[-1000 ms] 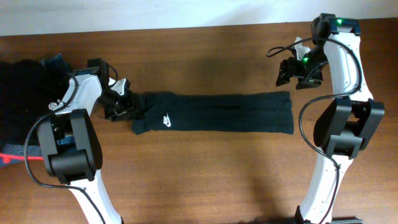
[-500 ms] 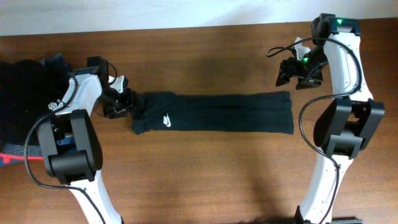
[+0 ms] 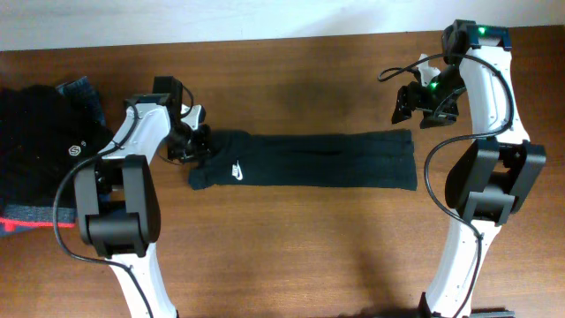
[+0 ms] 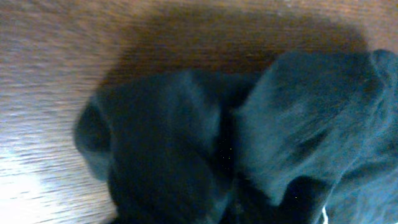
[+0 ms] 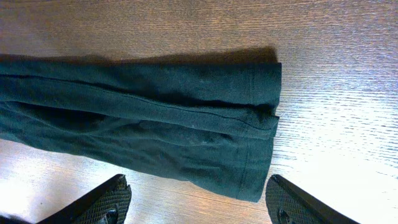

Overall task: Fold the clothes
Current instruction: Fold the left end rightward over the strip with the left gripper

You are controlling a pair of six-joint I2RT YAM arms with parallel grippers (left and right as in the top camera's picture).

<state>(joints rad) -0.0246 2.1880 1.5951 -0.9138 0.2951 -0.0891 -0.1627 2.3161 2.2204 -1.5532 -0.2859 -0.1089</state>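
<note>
Dark trousers (image 3: 309,161) with a small white logo lie folded lengthwise across the wooden table (image 3: 291,256). My left gripper (image 3: 196,146) is at their waistband end on the left. In the left wrist view the bunched dark cloth (image 4: 280,124) fills the lower right of the frame and hides the fingers, which are still closing on the cloth. My right gripper (image 3: 417,110) hovers just beyond the leg ends at the right. In the right wrist view it is open (image 5: 199,208) and empty, with the trouser hems (image 5: 186,118) lying flat ahead of it.
A pile of dark clothes (image 3: 35,124) lies at the table's far left edge, with a red-striped piece (image 3: 18,216) below it. The table's back edge meets a pale wall (image 3: 221,18).
My left gripper has moved right and slightly back onto the waistband end, and the cloth's left corner has bunched. The right arm has not moved.
</note>
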